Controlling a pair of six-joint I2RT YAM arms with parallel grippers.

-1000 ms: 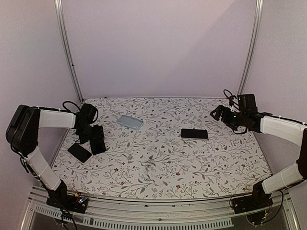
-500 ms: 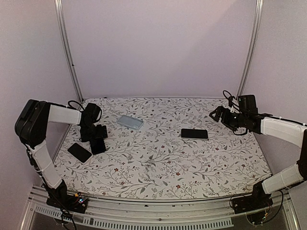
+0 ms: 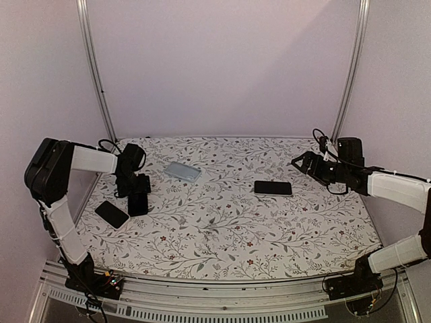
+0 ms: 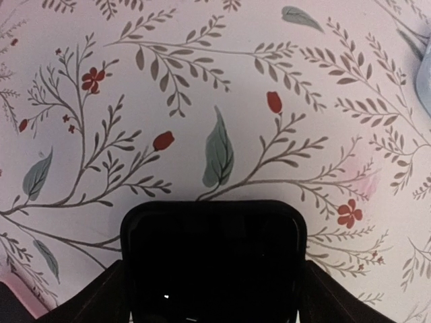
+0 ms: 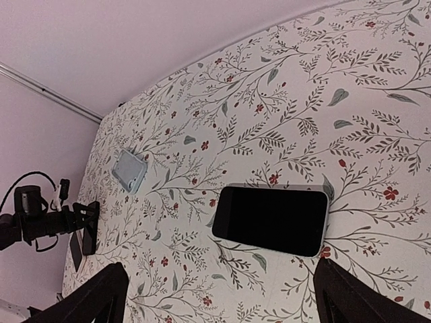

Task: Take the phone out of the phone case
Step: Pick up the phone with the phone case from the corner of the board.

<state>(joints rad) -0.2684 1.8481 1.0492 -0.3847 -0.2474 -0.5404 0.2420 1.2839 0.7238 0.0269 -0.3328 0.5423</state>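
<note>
So the floral surface [image 3: 222, 229] has four flat things on it. The phone [image 3: 273, 188] lies right of centre, black screen up with a pale rim all round, so it looks like it's sitting in its case. Nothing is on it or in front of it. A pale blue-grey case [image 3: 182, 171] lies further back, left of centre, well apart from the phone. Over by the left edge a dark phone [image 3: 112, 214] lies flat, and just beside it there's a black slab [image 3: 138, 203] under the left arm. Can't tell if the slab is a phone or a case, tbh.

The left fingers [image 4: 94, 303] are closed in on the slab [image 4: 212, 262], one on each side and touching it. It's resting on the surface, not lifted. The right fingers [image 5: 94, 296] are spread wide with nothing between them. They hang in the air near the phone's right end, not touching it.

The left wrist cam shows just the slab's rounded end and the print, plus a sliver of the case [image 4: 424, 74] at the right edge and a corner of the dark phone at lower left. The right wrist cam gives the best look at the phone [image 5: 269, 220] and its rim, with the case [image 5: 129, 170] beyond it. The top cam shows the dark phone most clearly.
</note>
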